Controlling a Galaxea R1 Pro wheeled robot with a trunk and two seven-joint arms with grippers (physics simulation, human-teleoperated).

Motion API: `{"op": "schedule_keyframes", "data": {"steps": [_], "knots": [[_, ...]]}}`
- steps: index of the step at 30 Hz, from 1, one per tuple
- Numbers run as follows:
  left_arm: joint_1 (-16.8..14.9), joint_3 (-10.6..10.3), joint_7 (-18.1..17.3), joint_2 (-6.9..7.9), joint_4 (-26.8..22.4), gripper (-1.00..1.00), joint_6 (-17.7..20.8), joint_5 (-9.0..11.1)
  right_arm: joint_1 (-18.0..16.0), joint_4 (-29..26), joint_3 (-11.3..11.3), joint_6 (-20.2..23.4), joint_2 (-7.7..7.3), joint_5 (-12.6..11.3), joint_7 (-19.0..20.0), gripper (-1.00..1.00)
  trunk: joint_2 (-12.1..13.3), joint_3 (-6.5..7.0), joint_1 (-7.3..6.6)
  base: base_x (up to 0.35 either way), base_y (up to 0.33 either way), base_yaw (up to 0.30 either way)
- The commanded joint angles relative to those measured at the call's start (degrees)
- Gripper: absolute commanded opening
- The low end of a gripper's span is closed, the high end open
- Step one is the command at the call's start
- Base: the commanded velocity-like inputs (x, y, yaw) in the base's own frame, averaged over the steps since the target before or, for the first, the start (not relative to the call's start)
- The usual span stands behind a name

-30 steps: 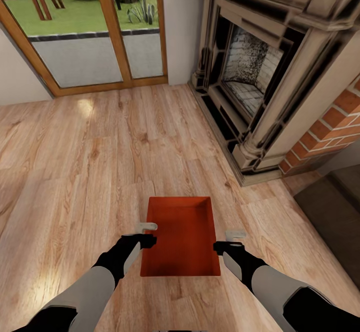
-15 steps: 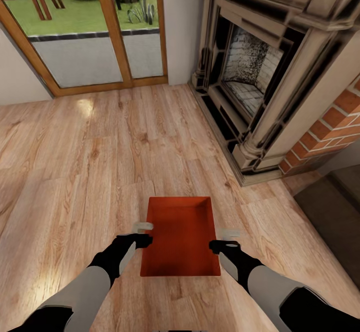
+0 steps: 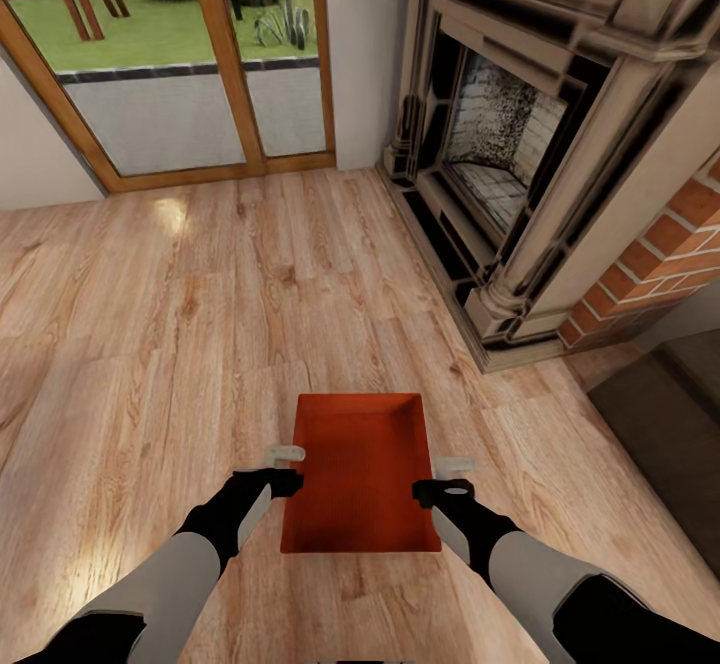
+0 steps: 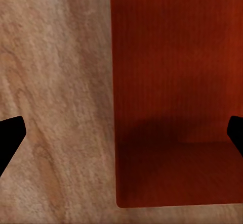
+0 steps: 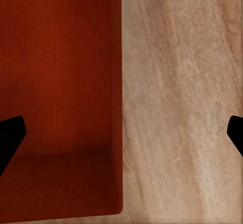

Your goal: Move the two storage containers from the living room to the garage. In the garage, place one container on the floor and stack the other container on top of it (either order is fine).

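Note:
One orange-red storage container [image 3: 362, 472] sits open-top on the light wood-plank living room floor [image 3: 180, 344], just ahead of me. My left gripper [image 3: 288, 469] hangs open over the container's left wall. In the left wrist view that gripper [image 4: 121, 135] straddles the wall of the container [image 4: 177, 97], one fingertip over the floor and one over the inside. My right gripper [image 3: 450, 477] is open at the right wall. In the right wrist view this gripper [image 5: 121, 135] likewise straddles the edge of the container [image 5: 61, 92]. Neither gripper holds anything.
A stone fireplace [image 3: 520, 144] with a red brick side [image 3: 660, 254] stands at the right. A wood-framed glass door [image 3: 200, 64] to the garden is at the far end. A dark low surface [image 3: 670, 434] lies at the near right.
Both grippers have shifted slightly to the left; the right one now sits closer over the container's right wall. The container has not moved.

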Motion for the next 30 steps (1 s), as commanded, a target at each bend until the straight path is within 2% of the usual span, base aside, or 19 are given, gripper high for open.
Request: {"op": "schedule_keyframes", "data": {"steps": [1,21,26,30], "knots": [[0.0,-0.1,0.2,-0.01,-0.1,1.00,0.3,0.0,0.0,-0.1,0.5,0.4,-0.05,-0.3,-0.4,1.00,0.0,-0.03,0.00,0.000,0.000,0.000],[0.0,-0.1,0.3,0.07,2.0,1.00,0.3,0.2,-0.1,0.0,0.5,0.9,-0.60,-0.6,-0.4,1.00,0.0,-0.03,0.00,0.000,0.000,0.000],[0.0,-0.2,0.3,-0.01,2.4,1.00,0.2,0.0,-0.1,0.0,0.4,0.7,-0.42,-0.8,-0.4,1.00,-2.0,-0.93,1.09,0.000,0.000,0.000],[0.0,-0.2,0.3,-0.02,2.3,1.00,0.2,0.0,-0.1,0.0,0.4,0.6,-0.43,-0.8,-0.4,1.00,-2.0,-0.93,1.09,0.000,0.000,0.000]]}}
